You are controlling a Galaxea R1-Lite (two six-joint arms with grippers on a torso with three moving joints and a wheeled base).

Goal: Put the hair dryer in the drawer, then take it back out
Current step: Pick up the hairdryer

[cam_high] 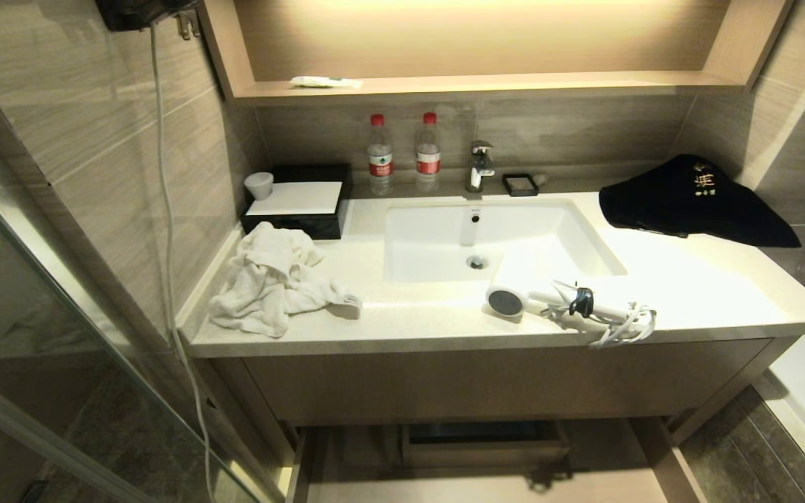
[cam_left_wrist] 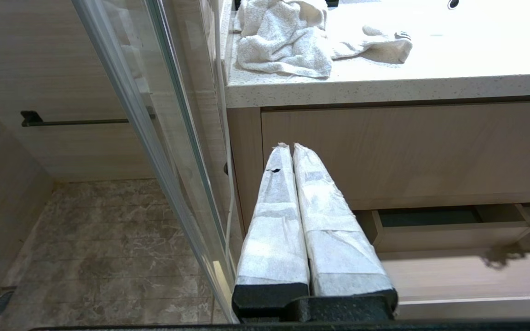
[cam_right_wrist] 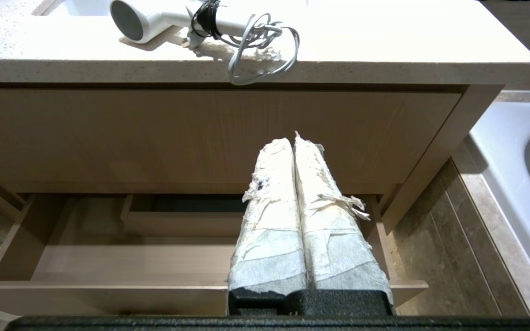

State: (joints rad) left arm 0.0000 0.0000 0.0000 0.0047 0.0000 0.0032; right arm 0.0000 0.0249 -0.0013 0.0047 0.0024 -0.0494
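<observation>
Hair dryer [cam_high: 514, 299], count one, lies on its side at the near edge of the bench [cam_high: 710, 293], just right of centre and in front of the sink [cam_high: 437, 237]; dark round end faces near-left, strapped cord bundle hangs slightly over the edge. Drawer [cam_right_wrist: 122, 257], count one, stands pulled open below the bench, pale interior showing. Left gripper [cam_left_wrist: 290, 146] closed, holding nothing, low before the cabinet front on the left. Right gripper [cam_right_wrist: 294, 140] closed, holding nothing, over the open drawer. Also on the bench: two water bottles [cam_high: 379, 155] at the far wall, one crumpled white towel [cam_high: 270, 276] left, one black cloth [cam_high: 689, 199] far right.
</observation>
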